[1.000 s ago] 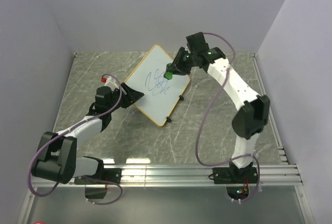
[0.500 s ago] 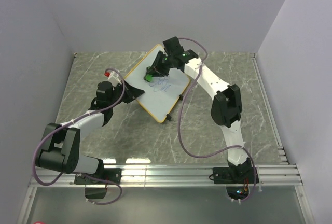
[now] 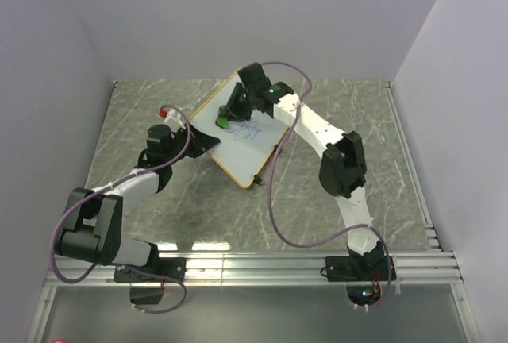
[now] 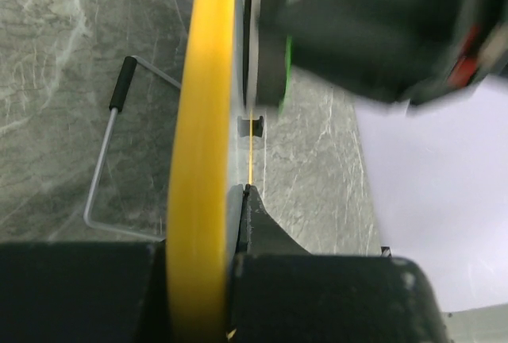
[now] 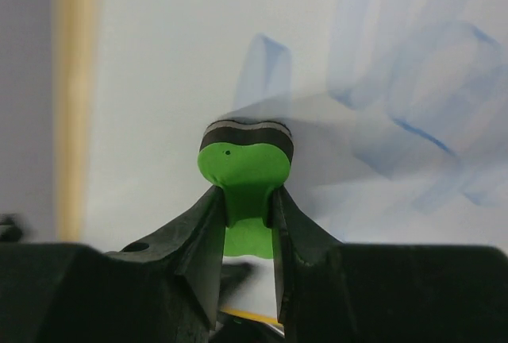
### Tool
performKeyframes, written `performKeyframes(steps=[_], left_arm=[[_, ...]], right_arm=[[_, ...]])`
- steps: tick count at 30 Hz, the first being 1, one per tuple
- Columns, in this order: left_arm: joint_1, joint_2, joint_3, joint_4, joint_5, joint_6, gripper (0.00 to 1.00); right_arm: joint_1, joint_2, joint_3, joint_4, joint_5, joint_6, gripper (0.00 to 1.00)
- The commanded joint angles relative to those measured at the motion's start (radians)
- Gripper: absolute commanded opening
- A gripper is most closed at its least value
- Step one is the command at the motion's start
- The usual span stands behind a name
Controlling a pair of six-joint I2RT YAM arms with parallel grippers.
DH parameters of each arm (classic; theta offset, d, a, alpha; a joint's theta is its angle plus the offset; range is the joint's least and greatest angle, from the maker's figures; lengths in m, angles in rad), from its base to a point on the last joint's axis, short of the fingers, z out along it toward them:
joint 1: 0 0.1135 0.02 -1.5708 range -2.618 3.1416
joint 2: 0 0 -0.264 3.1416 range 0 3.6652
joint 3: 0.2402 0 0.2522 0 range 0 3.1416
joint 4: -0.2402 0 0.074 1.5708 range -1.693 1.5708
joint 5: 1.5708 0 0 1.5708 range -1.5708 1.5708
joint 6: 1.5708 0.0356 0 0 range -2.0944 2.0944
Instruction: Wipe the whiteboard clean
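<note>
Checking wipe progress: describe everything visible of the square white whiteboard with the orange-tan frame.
The whiteboard is flat and white, with rounded corners, a thin orange-tan frame and small black clips on its lower-right edge. It sits diamond-wise on the grey marble table. Smeared blue scribbles mark its middle. The left gripper clamps its left edge; the right gripper holds a green eraser against it.

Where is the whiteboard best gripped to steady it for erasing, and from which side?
Probably grip the whiteboard on its thin yellow frame at the left edge, coming from the left, one finger on each face. The board is flat and thin, and that edge lies clear of the blue scribbles and the green eraser. The left gripper is shut there.
</note>
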Motion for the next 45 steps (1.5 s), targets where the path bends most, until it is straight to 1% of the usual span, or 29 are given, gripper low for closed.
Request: performKeyframes(steps=[1,2,5,7,10,12,16,19,21,22,24,25,27,30,33,34,36,37,38,40,42,45], left_arm=[[-0.011,-0.003,-0.019,-0.118,0.008,0.127,0.0],[-0.01,-0.004,-0.014,-0.12,0.01,0.132,0.0],[-0.008,-0.013,-0.004,-0.143,0.014,0.143,0.0],[-0.008,-0.023,0.0,-0.161,0.013,0.149,0.0],[-0.008,-0.04,0.001,-0.181,0.019,0.159,0.0],[-0.008,-0.049,0.003,-0.19,0.023,0.167,0.0],[-0.008,-0.064,-0.007,-0.209,0.031,0.181,0.0],[-0.007,-0.067,-0.016,-0.215,0.042,0.19,0.0],[-0.008,-0.064,-0.022,-0.213,0.045,0.196,0.0],[-0.01,-0.064,-0.026,-0.212,0.056,0.198,0.0],[-0.008,-0.055,-0.027,-0.198,0.066,0.193,0.0],[-0.008,-0.05,-0.023,-0.197,0.075,0.192,0.0],[-0.01,-0.037,-0.017,-0.204,0.08,0.199,0.0],[-0.011,-0.032,-0.005,-0.216,0.085,0.21,0.0],[-0.011,-0.046,-0.005,-0.227,0.079,0.212,0.0],[-0.011,-0.052,-0.005,-0.232,0.077,0.215,0.0],[-0.011,-0.055,-0.005,-0.238,0.074,0.218,0.0],[-0.011,-0.055,-0.004,-0.243,0.074,0.218,0.0],[-0.011,-0.06,-0.002,-0.244,0.074,0.221,0.0],[-0.011,-0.06,0.001,-0.252,0.071,0.224,0.0],[-0.011,-0.064,0.0,-0.255,0.071,0.225,0.0],[-0.013,-0.064,0.0,-0.249,0.072,0.222,0.0]], right_arm=[[0.02,-0.107,-0.28,-0.07,0.17,-0.05,0.0],[0.017,-0.176,-0.462,0.021,0.166,-0.055,0.0],[0.007,-0.234,-0.645,0.059,0.177,-0.056,0.0],[0.006,-0.235,-0.669,0.037,0.195,-0.075,0.0],[0.006,-0.235,-0.704,0.057,0.165,-0.078,0.0],[0.006,-0.233,-0.686,0.083,0.151,-0.067,0.0],[0.006,-0.192,-0.507,0.089,0.099,-0.034,0.0],[0.009,-0.143,-0.273,0.128,0.042,0.02,0.0],[0.012,-0.091,-0.174,0.152,0.01,0.052,0.0],[0.014,-0.069,-0.07,0.152,0.002,0.077,0.0],[0.023,0.001,0.033,0.133,-0.01,0.094,0.0],[0.027,0.026,0.12,0.12,-0.015,0.103,0.0],[0.027,0.074,0.159,0.1,-0.024,0.115,0.0],[0.029,0.065,0.091,0.125,-0.03,0.126,0.0],[0.023,0.02,-0.026,0.114,-0.001,0.092,0.0],[0.011,-0.015,-0.107,0.114,0.002,0.073,0.0],[-0.006,-0.062,-0.217,0.138,0.019,0.06,0.0],[-0.02,-0.09,-0.346,0.155,0.022,0.057,0.0],[-0.048,-0.142,-0.411,0.186,0.025,0.06,0.0],[-0.08,-0.2,-0.559,0.188,0.067,0.049,0.0],[-0.12,-0.216,-0.624,0.139,0.12,0.022,0.0],[-0.149,-0.222,-0.713,0.097,0.146,-0.001,0.0]])
